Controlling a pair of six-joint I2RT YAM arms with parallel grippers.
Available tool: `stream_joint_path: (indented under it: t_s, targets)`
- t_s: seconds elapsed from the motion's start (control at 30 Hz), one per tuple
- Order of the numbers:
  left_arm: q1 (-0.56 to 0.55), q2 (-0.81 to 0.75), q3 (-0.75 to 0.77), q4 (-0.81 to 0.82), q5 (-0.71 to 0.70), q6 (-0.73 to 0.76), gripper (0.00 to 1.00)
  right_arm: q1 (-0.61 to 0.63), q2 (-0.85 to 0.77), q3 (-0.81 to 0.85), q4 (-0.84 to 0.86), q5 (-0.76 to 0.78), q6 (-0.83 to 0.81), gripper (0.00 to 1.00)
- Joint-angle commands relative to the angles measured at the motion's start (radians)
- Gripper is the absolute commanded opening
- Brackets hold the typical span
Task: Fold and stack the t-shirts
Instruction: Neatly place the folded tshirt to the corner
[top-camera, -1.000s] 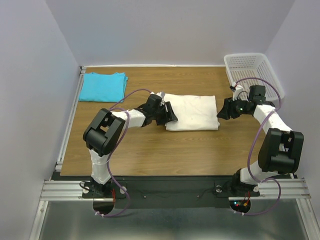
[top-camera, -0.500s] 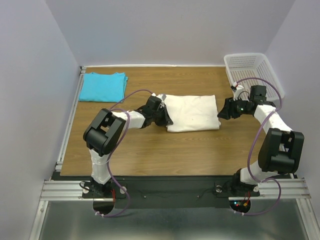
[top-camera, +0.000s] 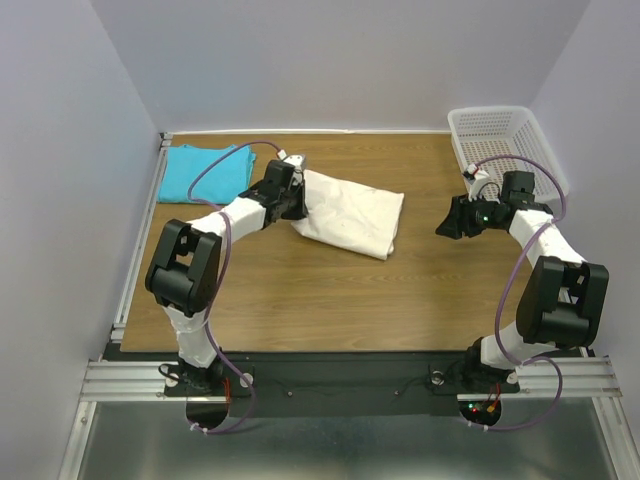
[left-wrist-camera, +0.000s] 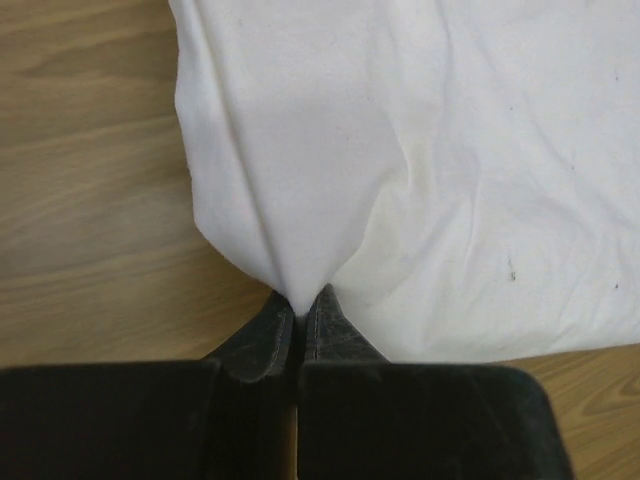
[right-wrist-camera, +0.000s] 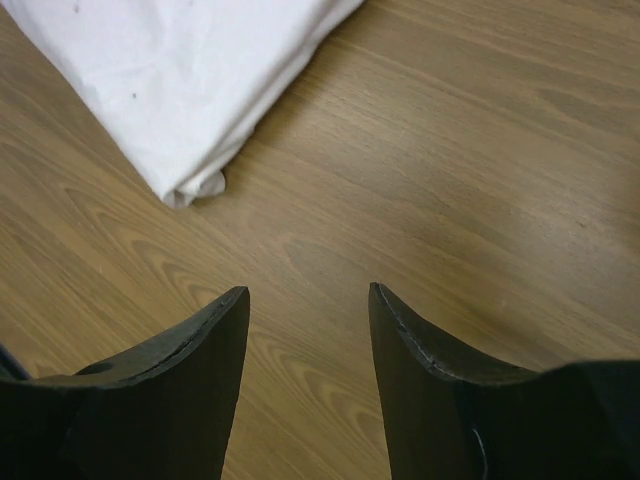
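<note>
Pinching the cream t-shirt (left-wrist-camera: 450, 150) with the left end effector (left-wrist-camera: 298, 300). Clamping tight on a corner of its edge, jaws all but touching, only a thin fold of cloth between the tips. Seeing creases fanning out from the pinch across the fabric in the left wrist view. Reaching with the left arm toward the back left of the bench (top-camera: 330, 300), wrist sitting at the shirt's left end.

Finding the cream t-shirt folded, roughly rectangular, lying skewed. Left end pointing toward the back, right end angling toward the near side. Sitting around mid-bench, slightly left of centre. Spotting a few small dark specks on the cloth. Failing to tell whether the pinched corner is lifting off the wood.

Seeing the turquoise t-shirt (top-camera: 205, 172) lying flat in the back left corner of the bench, near the left arm but apart from the cream one. Not stacking yet, both shirts lying separately.

Holding the right end effector (right-wrist-camera: 308, 295) about half open, gripping nothing, bare wood showing between the fingers. Pointing it down at the bench right of the cream t-shirt, clearly apart from it in the top view. Catching only the shirt's right corner at the upper left of the right wrist view, with a small rolled fold at its tip.

Noting a white basket (top-camera: 500, 130) standing at the back right corner, just behind the right arm.
</note>
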Motion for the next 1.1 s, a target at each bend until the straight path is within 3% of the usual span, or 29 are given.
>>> stream_joint_path:
  t_s: [0.0,0.17,0.4,0.6,0.73,0.93,1.07]
  targets:
    - [0.039,-0.036,0.085,-0.056,-0.066,0.138,0.0,-0.008,-0.033,-0.01,0.034,-0.026,0.006,0.57]
    - [0.083,-0.035,0.17,-0.104,-0.068,0.199,0.0,-0.009,-0.032,-0.01,0.034,-0.029,0.004,0.57]
    - [0.1,0.024,0.21,-0.199,0.156,0.126,0.0,-0.008,-0.033,-0.008,0.034,-0.024,0.004,0.57]
    - [0.08,-0.048,-0.006,-0.112,0.277,-0.017,0.0,-0.008,-0.021,-0.01,0.034,-0.037,0.004,0.57]
    - [0.065,-0.108,-0.198,-0.017,0.276,-0.097,0.0,-0.008,-0.019,-0.011,0.034,-0.038,0.002,0.57]
    - [0.063,-0.136,-0.344,0.069,0.279,-0.168,0.0,-0.008,-0.012,-0.01,0.034,-0.043,0.001,0.57]
    - [0.065,-0.165,-0.361,0.055,0.219,-0.189,0.35,-0.008,-0.012,-0.011,0.034,-0.043,0.001,0.57]
